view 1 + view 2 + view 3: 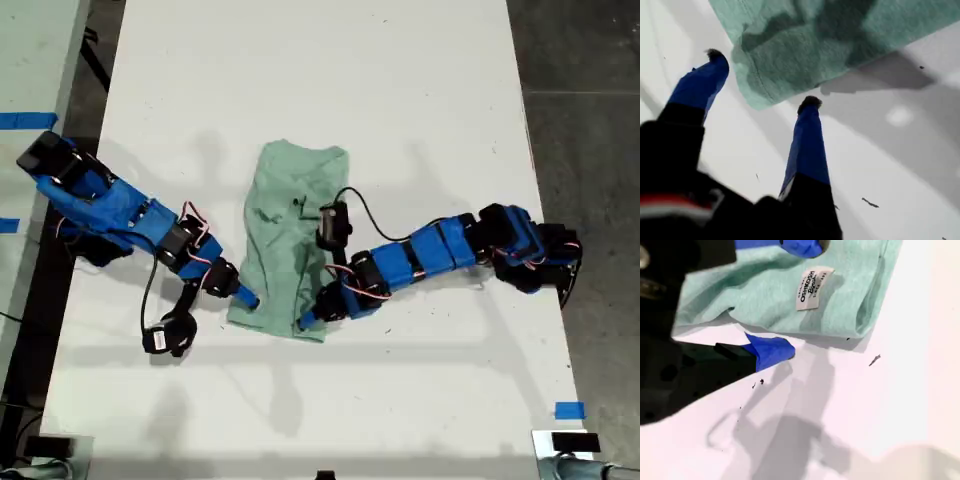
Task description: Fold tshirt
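Claws: my first claw (pixel 762 82) released, my second claw (pixel 790 300) released astride hem | soft, light pale mint-green cloth tshirt (pixel 290 235) | grip near-edge corners.

The tshirt (pixel 290 240), pale mint green, is lying folded into a narrow, rumpled strip, its white label showing.

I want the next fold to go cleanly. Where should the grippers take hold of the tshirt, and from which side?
Probably at the two corners of the tshirt's bottom edge, nearest the exterior view's lower side. It lies as a narrow, already folded strip, so those layered corners can be pinched. My first gripper and my second gripper each straddle an edge, open, coming in low from outside.
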Controlling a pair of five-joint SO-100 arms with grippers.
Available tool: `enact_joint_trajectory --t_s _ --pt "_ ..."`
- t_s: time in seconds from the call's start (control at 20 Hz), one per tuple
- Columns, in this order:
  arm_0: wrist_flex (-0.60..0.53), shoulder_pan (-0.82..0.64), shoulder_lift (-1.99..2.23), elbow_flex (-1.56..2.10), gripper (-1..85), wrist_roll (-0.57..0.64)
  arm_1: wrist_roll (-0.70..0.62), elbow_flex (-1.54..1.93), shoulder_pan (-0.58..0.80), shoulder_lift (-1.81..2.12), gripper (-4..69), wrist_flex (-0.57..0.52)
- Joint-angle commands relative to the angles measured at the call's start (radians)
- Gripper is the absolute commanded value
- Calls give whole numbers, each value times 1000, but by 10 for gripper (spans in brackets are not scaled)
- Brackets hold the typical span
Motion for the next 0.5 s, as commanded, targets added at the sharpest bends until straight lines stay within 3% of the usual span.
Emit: enact_joint_trajectory --t_s 0.0,0.25,0.4,0.45 --pt "-77 -11 -23 -5 261 21 -23 -72 20 -9 307 -57" --pt "-104 43 -184 -109 245 41 -29 -114 23 -117 272 -124" --pt "-77 43 -249 -175 179 81 -37 -118 18 -153 197 -163" --pt "-81 38 -252 -176 114 89 -37 -118 17 -160 132 -172"
